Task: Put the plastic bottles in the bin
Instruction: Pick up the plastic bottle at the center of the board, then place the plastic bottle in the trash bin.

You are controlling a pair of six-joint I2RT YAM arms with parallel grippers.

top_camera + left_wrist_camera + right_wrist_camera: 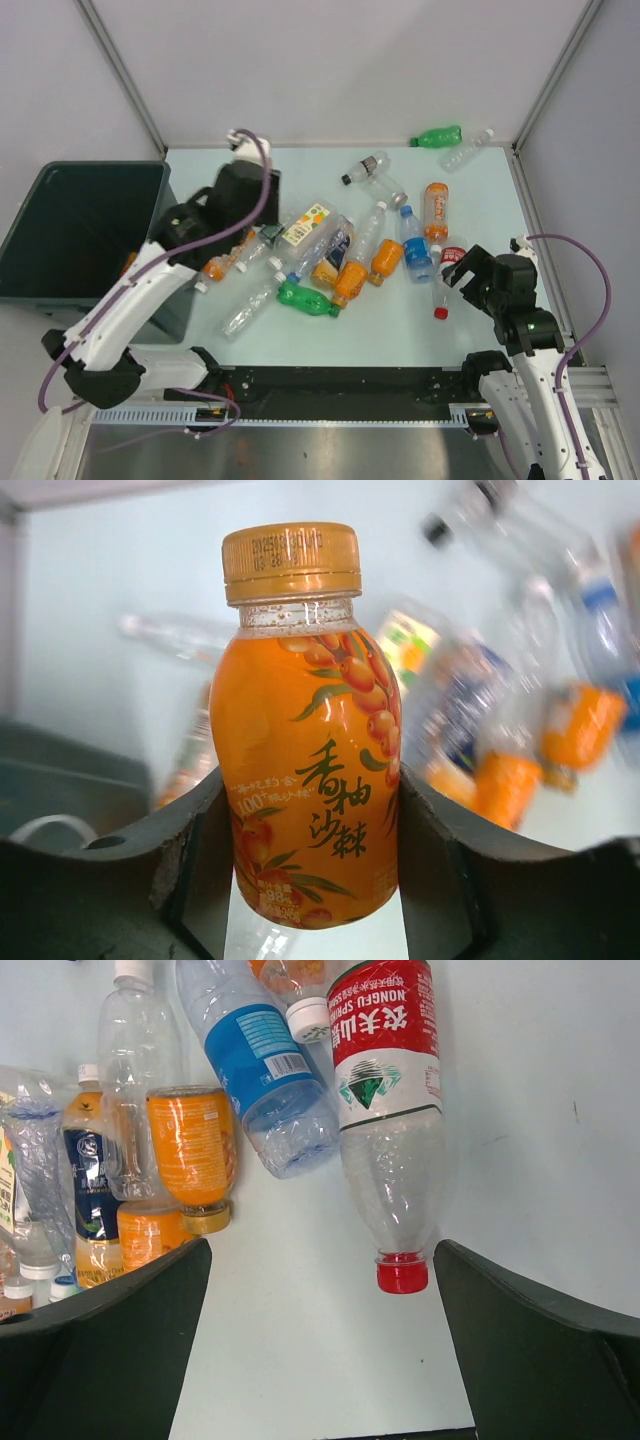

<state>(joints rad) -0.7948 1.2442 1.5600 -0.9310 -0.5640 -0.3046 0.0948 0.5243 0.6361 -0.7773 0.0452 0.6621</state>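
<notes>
Orange bottle point(305, 740): upright in the left wrist view, with a gold cap on top and a fruit-print label with dark characters. It sits between the two fingers of the left gripper point(311, 820).
Left jaws: one dark finger lies against each side of the orange bottle. Whether they press on it or stand just clear cannot be told.
Left gripper position: upper left of centre in the top view, just beside the upper right corner of the bin point(95, 166).
Bin: dark grey-green tub at the left edge of the top view, beside the table point(400, 335). Its rim shows blurred at the lower left of the left wrist view.
Right jaws: spread wide, with nothing between them.
Right gripper point(320, 1260) position: lower right of the top view, above the table.
Red-capped bottle point(385, 1110): clear plastic with a red and white label. It lies on the table just ahead of the right gripper, cap toward it, apart from both fingers.
Blue-label bottle point(265, 1070): clear plastic, lying against the left side of the red-capped bottle in the right wrist view.
Centre group point(330, 255): clear, orange and green bottles lying on the table, many touching.
Far green bottle point(437, 136): upper right of the top view, near the back wall, with a clear bottle beside it.
</notes>
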